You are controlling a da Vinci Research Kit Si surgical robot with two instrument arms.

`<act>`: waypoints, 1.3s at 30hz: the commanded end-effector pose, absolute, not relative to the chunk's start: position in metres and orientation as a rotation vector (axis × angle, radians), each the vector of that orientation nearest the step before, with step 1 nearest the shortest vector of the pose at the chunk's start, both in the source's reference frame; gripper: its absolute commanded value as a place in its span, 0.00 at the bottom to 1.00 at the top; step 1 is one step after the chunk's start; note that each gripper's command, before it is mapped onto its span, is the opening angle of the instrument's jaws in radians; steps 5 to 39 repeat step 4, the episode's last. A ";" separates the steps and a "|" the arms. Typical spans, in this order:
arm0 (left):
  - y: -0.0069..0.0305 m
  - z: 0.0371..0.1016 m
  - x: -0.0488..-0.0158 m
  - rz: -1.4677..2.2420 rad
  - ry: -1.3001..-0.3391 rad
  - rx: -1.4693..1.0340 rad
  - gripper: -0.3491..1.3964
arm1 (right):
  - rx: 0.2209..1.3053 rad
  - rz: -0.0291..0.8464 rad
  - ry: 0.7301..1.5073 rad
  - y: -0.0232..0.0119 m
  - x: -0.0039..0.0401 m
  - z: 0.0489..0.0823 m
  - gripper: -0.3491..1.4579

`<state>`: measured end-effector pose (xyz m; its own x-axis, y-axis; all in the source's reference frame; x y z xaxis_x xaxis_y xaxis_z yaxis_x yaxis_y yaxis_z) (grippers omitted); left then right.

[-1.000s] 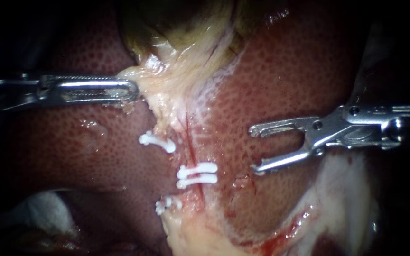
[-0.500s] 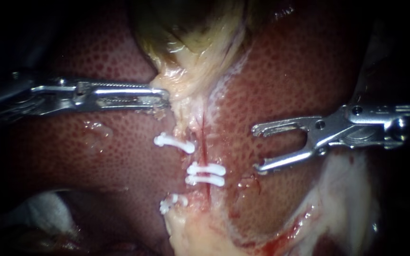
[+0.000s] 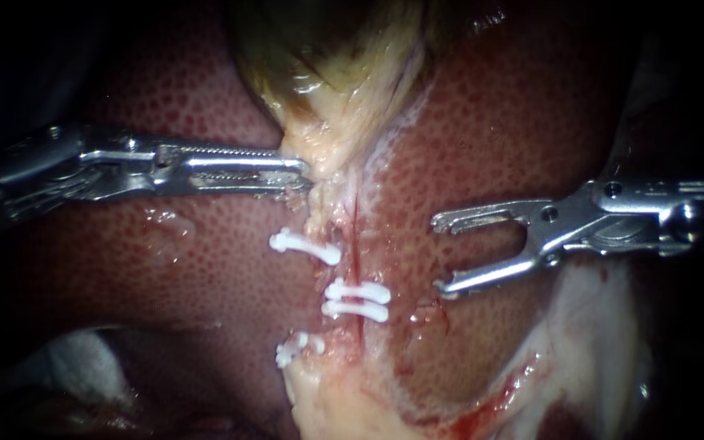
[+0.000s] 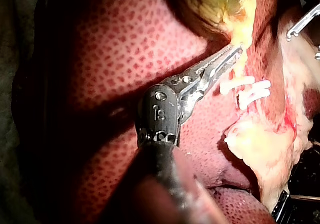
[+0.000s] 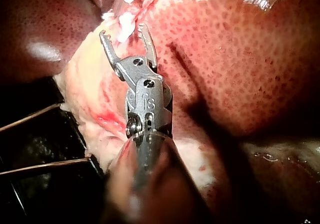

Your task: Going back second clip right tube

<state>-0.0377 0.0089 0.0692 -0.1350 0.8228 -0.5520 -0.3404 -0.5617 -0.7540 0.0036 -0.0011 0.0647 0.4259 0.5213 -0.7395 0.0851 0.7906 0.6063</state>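
The liver [image 3: 531, 122] fills the endoscope view, with the gallbladder [image 3: 327, 73] hanging at the top centre. The left instrument [image 3: 305, 171] reaches in level, its jaws pressed together on the pale neck of the gallbladder. The right instrument [image 3: 440, 255] hovers over the liver with its jaws spread wide and nothing between them.

The right tube [image 3: 354, 236] runs as a thin red strand down from the neck. Two white clips cross it side by side, an upper clip [image 3: 358, 291] and a lower clip [image 3: 356, 310]. Both lie to the left of the right instrument's open jaws, clear of the tips, the lower jaw about level with the upper clip. Two more clips sit further left, a bar clip [image 3: 303, 247] and a low clip [image 3: 291, 350].
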 end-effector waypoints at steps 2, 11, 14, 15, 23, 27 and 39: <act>0.0089 0.0691 -0.0377 1.807 -0.588 -1.305 0.00 | 0.630 0.296 1.114 -0.0010 0.0036 0.0647 0.47; 0.0089 0.0691 -0.0376 1.807 -0.588 -1.305 0.00 | 0.630 0.297 1.117 -0.0010 0.0036 0.0647 0.47; 0.0089 0.0691 -0.0376 1.807 -0.588 -1.305 0.00 | 0.630 0.297 1.117 -0.0010 0.0036 0.0647 0.47; 0.0089 0.0691 -0.0376 1.807 -0.588 -1.305 0.00 | 0.630 0.297 1.117 -0.0010 0.0036 0.0647 0.47; 0.0089 0.0691 -0.0376 1.807 -0.588 -1.305 0.00 | 0.630 0.297 1.117 -0.0010 0.0036 0.0647 0.47; 0.0089 0.0691 -0.0376 1.807 -0.588 -1.305 0.00 | 0.630 0.297 1.117 -0.0010 0.0036 0.0647 0.47; 0.0089 0.0691 -0.0376 1.807 -0.588 -1.305 0.00 | 0.630 0.297 1.117 -0.0010 0.0036 0.0647 0.47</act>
